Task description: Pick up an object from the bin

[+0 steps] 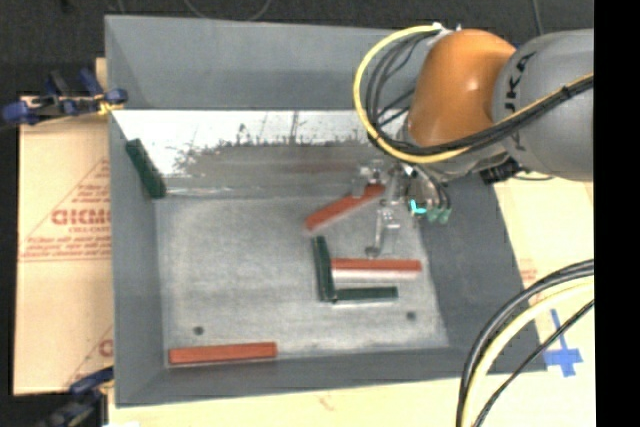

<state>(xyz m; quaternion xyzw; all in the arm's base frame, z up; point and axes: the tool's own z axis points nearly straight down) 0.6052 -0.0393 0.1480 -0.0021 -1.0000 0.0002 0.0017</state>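
My gripper hangs over the right middle of the bin, below the arm's orange cover. A red stick lies slanted, and its right end runs up to the gripper. Just below the gripper, a second red stick lies flat. A dark green stick stands at that red stick's left end. Another green stick lies under the red one, parallel to it.
A long red stick lies along the bin's front left edge. A dark green stick leans at the back left corner. The arm and its cables cover the bin's right back part.
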